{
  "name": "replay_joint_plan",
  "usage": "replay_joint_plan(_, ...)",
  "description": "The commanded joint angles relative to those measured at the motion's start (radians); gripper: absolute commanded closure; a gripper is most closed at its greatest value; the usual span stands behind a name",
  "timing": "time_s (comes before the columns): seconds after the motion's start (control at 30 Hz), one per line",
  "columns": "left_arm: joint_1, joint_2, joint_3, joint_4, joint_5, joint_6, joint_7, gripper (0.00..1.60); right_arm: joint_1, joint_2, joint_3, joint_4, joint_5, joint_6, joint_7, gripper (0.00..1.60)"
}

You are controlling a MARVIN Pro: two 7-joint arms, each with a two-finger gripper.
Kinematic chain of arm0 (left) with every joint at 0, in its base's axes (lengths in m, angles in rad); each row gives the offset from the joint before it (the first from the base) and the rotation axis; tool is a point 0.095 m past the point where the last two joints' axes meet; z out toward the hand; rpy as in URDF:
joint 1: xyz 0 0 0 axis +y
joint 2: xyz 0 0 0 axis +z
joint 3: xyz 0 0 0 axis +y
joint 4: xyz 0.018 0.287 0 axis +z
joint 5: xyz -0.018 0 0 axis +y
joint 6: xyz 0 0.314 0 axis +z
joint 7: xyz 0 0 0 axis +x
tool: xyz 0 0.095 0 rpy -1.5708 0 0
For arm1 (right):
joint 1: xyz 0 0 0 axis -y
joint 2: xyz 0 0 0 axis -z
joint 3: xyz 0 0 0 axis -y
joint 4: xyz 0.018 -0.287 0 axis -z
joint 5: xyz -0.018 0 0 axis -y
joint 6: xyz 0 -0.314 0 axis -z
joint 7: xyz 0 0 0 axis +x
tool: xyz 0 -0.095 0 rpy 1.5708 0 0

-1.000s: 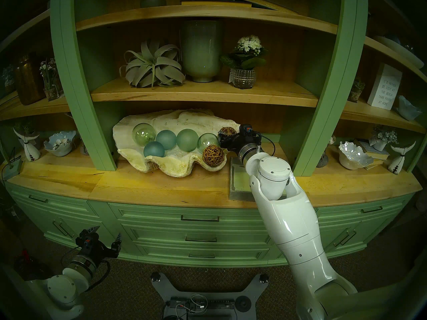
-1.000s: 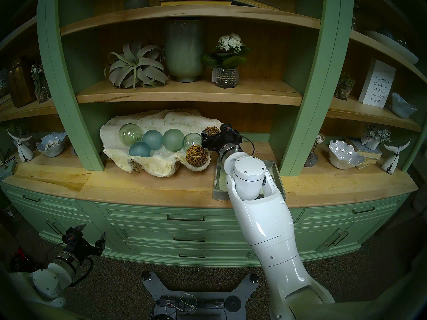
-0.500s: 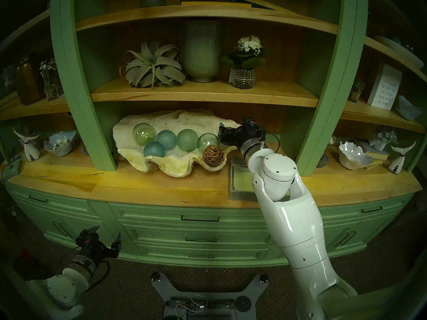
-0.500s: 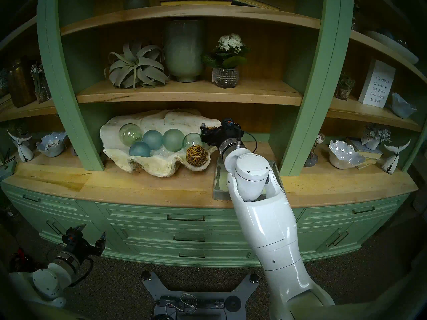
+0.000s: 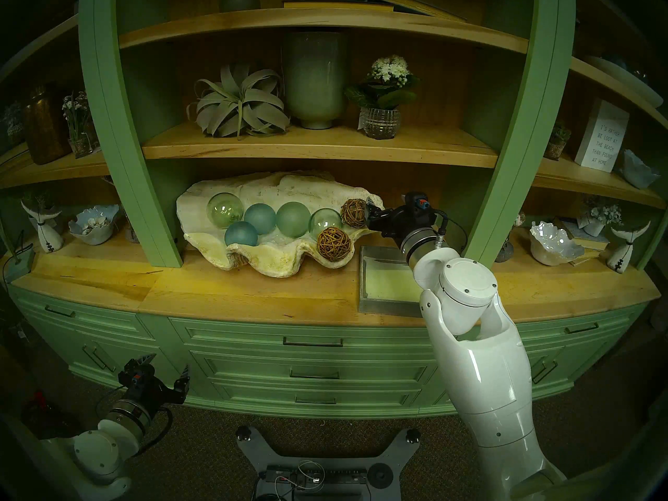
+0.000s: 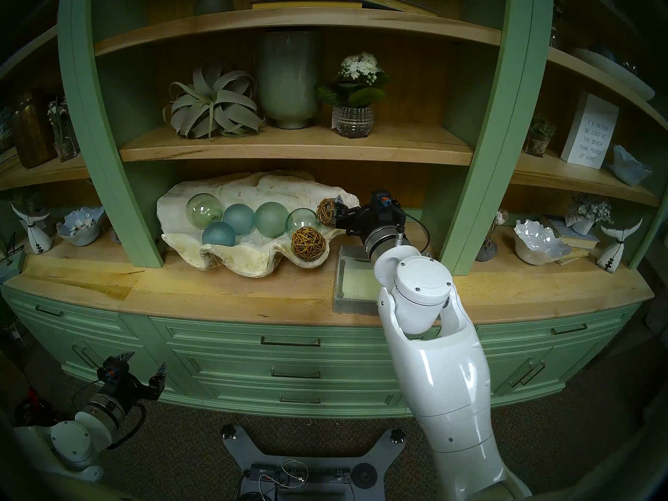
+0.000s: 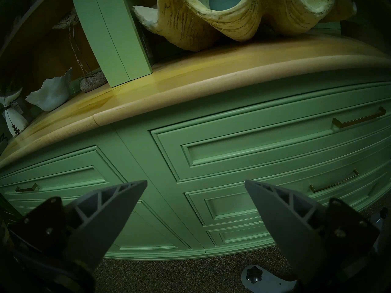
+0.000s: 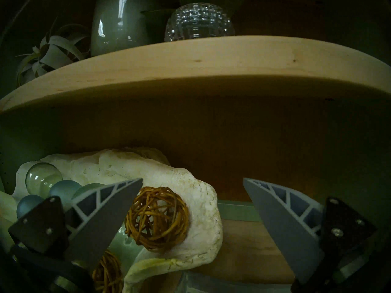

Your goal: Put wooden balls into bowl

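Two woven brown wooden balls lie in the right end of the bowl [image 5: 274,185], a big cream clam shell: one at the front [image 5: 334,243], one behind it [image 5: 353,213]. My right gripper [image 5: 374,214] hovers just right of the rear ball, open and holding nothing. In the right wrist view the rear ball [image 8: 157,218] sits against the shell [image 8: 196,189], beside my left finger, with the gripper [image 8: 192,179] spread wide; the front ball [image 8: 106,273] shows below. My left gripper [image 5: 166,366] hangs low before the drawers, open and empty [image 7: 195,180].
Several green and blue glass balls [image 5: 292,218] fill the shell's left and middle. A grey rectangular tray [image 5: 376,301] lies on the counter under my right wrist. A wooden shelf [image 8: 190,60] runs close above the shell, and a green post [image 5: 506,164] stands to the right.
My right gripper has drawn back to the right, away from the rear wooden ball, which stays lying in the shell. The left arm has not moved.
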Motion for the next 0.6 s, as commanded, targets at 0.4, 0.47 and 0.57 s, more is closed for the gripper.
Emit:
replay_joint_plan(0.4,-0.002,0.001,-0.012,-0.011,0.002,-0.015,0.000,0.00,-0.282,0.048,0.116,-0.250,0.047,0.007,-0.017,0.00)
replay_joint_plan(0.47,-0.002,0.002,-0.012,-0.011,0.002,-0.015,0.000,0.00,-0.295,0.059,0.118,-0.249,0.056,0.009,-0.024,0.00)
replay_joint_plan(0.57,-0.001,0.002,-0.012,-0.011,0.002,-0.016,0.000,0.00,-0.340,0.058,0.130,-0.272,0.055,-0.002,-0.020,0.00)
